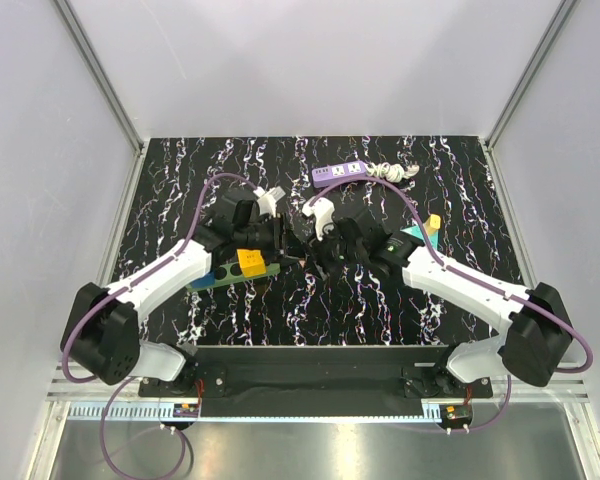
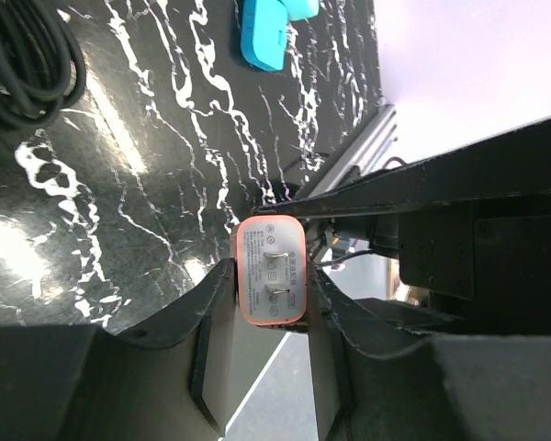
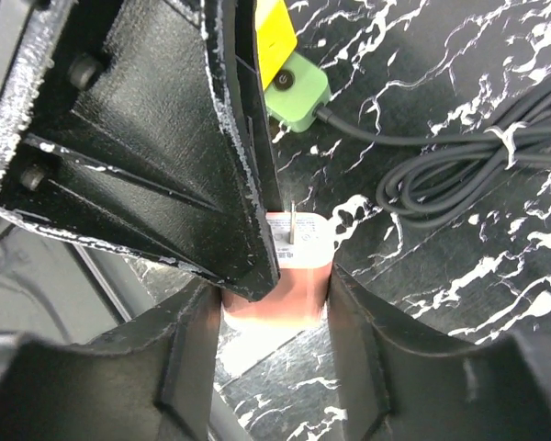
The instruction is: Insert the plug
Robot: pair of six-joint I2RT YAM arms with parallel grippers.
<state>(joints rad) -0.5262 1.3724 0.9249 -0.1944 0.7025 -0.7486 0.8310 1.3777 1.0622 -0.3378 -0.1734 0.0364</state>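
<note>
Handoff-ish moment: the left gripper (image 2: 272,276) and right gripper (image 3: 275,285) are both pinching the plug (image 2: 272,271), hovering just in front of the power strip (image 1: 340,173). I'd be squaring the prongs up here, no twisting while two sets of fingers are clamping it.

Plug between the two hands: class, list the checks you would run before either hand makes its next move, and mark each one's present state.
1. The plug sits between the right hand fingers, touching both: ok.
2. The left hand fingers sit against both sides of the plug: ok.
3. Both prongs are exposed, with no finger over them: ok.
4. The power strip lies flat on the table, apart from both hands: ok.
5. A free socket on the power strip: cannot tell, too small in the top view.
</note>
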